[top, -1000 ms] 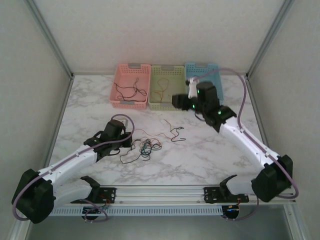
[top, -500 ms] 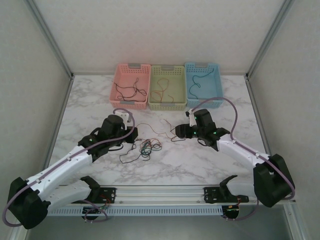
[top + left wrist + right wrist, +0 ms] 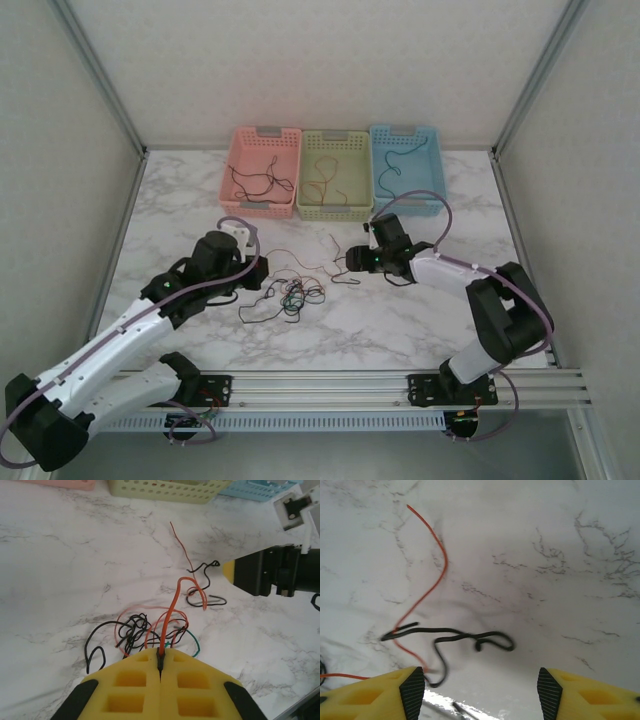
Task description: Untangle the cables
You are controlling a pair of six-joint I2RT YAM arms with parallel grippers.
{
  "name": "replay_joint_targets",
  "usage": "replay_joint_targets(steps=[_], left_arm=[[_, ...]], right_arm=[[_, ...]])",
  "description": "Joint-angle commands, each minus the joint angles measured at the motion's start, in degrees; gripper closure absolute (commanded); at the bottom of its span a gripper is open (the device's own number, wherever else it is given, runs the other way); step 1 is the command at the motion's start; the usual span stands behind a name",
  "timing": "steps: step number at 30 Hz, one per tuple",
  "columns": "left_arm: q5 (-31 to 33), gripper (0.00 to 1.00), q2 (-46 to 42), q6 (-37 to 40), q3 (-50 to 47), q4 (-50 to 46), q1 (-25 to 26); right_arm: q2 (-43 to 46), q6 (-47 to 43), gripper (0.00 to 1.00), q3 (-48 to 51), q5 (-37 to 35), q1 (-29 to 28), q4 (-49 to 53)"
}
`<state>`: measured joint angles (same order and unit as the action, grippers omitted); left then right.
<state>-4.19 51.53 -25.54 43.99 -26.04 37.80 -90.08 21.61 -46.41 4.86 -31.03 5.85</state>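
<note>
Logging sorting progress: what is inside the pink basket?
Thin black cables lie on the floor of the pink basket. Its near wall hides the floor strip just behind it.

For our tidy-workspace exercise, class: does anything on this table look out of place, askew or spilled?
Yes: a tangle of cables lies loose on the table, outside the three baskets at the back. One orange cable arches up from it, pinched in the shut left pincer. Nothing looks damaged.
</note>
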Motion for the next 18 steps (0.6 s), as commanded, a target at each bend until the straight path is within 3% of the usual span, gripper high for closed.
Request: replay_joint_targets(steps=[1,9,15,18], left_arm=[[1.37,1.0,-1.55,0.4,2.15,-3.82,0.39],[1.64,1.0,-2.44,0.58,2.16,-4.48,0.47],[2.41,1.0,-2.13,0.6,1.97,-5.0,0.43],[2.6,1.0,-1.95,0.79,2.24,-5.58,0.45]], right_arm=[[-2.63,-0.06,0.39,-2.71,-1.96,-0.26,1.62],[-7.77,1.29,0.53,-4.83,2.76,-0.26,0.93],[-6.65,0.3,0.55,-4.74,2.29,-0.35,1.12],[-3.1,-2.19,0.5,-4.22,0.6,-0.37,1.4]])
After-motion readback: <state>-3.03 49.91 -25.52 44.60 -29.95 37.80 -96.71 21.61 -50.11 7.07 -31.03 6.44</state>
